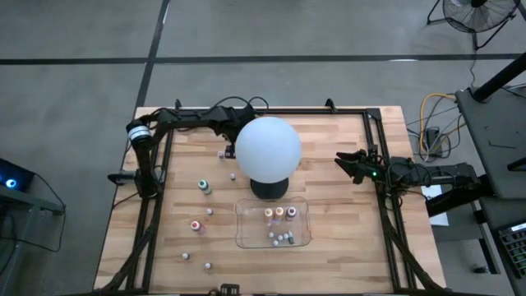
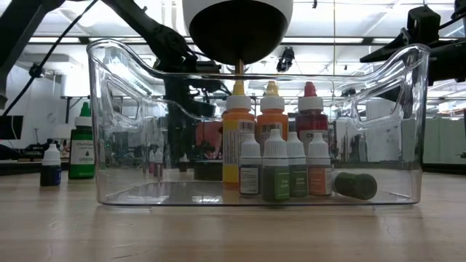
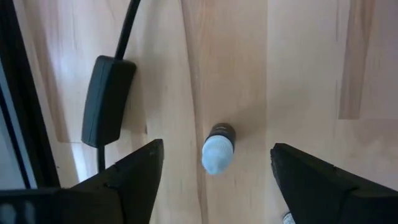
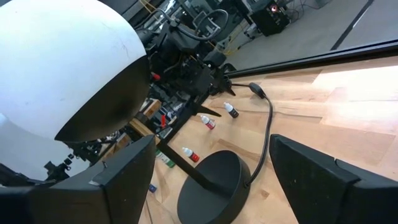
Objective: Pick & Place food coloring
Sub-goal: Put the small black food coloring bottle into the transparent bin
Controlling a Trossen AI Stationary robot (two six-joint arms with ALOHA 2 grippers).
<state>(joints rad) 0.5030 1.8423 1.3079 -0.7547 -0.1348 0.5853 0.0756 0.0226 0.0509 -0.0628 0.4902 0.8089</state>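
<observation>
While the clear tray [image 1: 243,238] at the table's near side holds about seven food coloring bottles [image 1: 279,214], the rest stand scattered to its left. Behind it, the left gripper [image 3: 211,180] hangs open and empty over one dark, white-capped bottle [image 3: 217,149], apparently beside the white globe [image 1: 267,148]. The right gripper [image 1: 343,163] waits open and empty.

A robotics lab or workshop. A butcher-block desk [image 1: 329,205] in a black frame [image 1: 386,205] stands on a bare grey concrete floor [image 1: 82,82] with painted lines. A fan [image 1: 477,12] and coiled yellow cables [image 1: 436,111] sit beside it. The low view shows an open hall behind, with ceiling strip lights [image 2: 349,51], white beams and more benches carrying equipment.
</observation>
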